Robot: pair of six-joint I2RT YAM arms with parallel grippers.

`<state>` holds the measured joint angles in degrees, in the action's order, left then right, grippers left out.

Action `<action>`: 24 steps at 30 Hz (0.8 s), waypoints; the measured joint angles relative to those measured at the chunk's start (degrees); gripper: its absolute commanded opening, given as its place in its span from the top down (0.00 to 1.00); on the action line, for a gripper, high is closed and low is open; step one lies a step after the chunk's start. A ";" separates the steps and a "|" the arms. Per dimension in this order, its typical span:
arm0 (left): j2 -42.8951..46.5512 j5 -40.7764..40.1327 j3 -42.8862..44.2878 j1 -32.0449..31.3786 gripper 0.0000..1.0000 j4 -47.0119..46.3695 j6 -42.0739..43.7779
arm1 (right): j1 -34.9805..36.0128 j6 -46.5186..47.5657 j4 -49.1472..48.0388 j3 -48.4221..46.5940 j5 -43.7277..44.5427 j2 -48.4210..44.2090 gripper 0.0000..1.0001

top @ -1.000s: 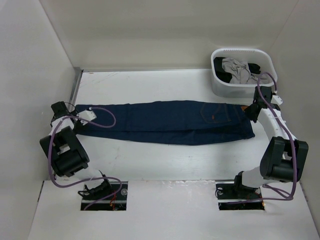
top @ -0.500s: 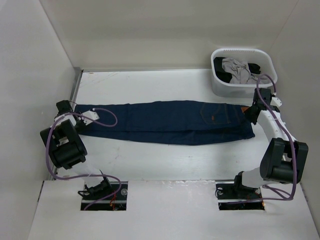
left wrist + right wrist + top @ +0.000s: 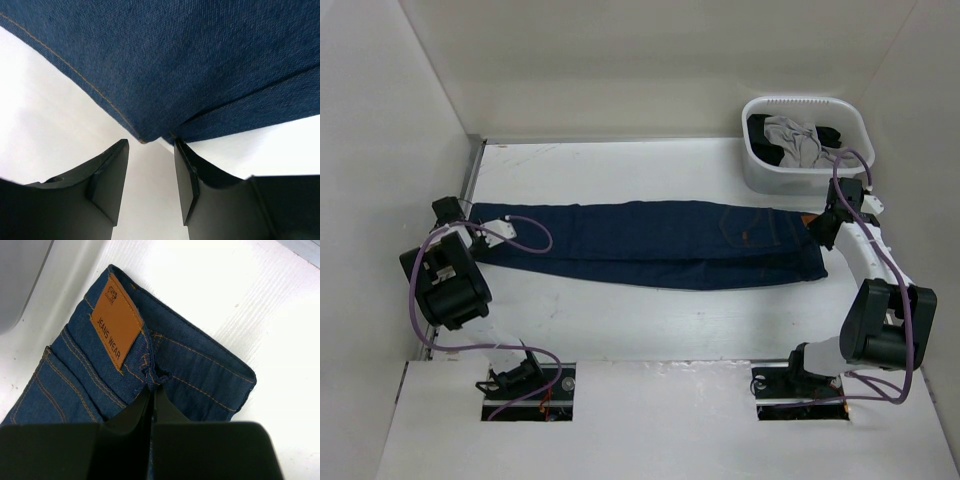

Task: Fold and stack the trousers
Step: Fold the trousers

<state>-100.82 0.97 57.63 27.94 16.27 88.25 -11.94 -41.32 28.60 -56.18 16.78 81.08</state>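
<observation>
The dark navy trousers [image 3: 650, 243] lie flat and folded lengthwise across the table, hems at the left and waist at the right. My left gripper [image 3: 472, 232] sits at the hem end. In the left wrist view it [image 3: 150, 150] is open, and the hem corner of the trousers [image 3: 200, 65] lies just beyond the fingertips with bare table between them. My right gripper [image 3: 817, 224] is at the waist end. There it [image 3: 152, 389] is shut on the waistband of the trousers [image 3: 200, 370], beside the tan patch [image 3: 115, 320].
A white basket [image 3: 790, 180] stands at the back right, just behind the right gripper, holding a light grey garment [image 3: 790, 135] and a black garment [image 3: 828, 135]. Side walls close in on the left and right. A metal strip [image 3: 472, 170] runs along the left edge.
The left arm has shifted slightly back toward the hem end and its jaws have narrowed. The right gripper stays shut on the waistband, and the trousers lie as before.
</observation>
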 measured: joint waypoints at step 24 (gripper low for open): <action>-4.00 0.13 4.66 0.31 0.60 2.25 1.09 | -0.04 0.63 -0.26 0.61 -0.07 -1.18 1.00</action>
<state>-104.81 1.10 62.28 28.25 18.52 89.34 -11.99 -40.69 28.34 -55.57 16.71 79.90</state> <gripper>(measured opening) 0.400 0.013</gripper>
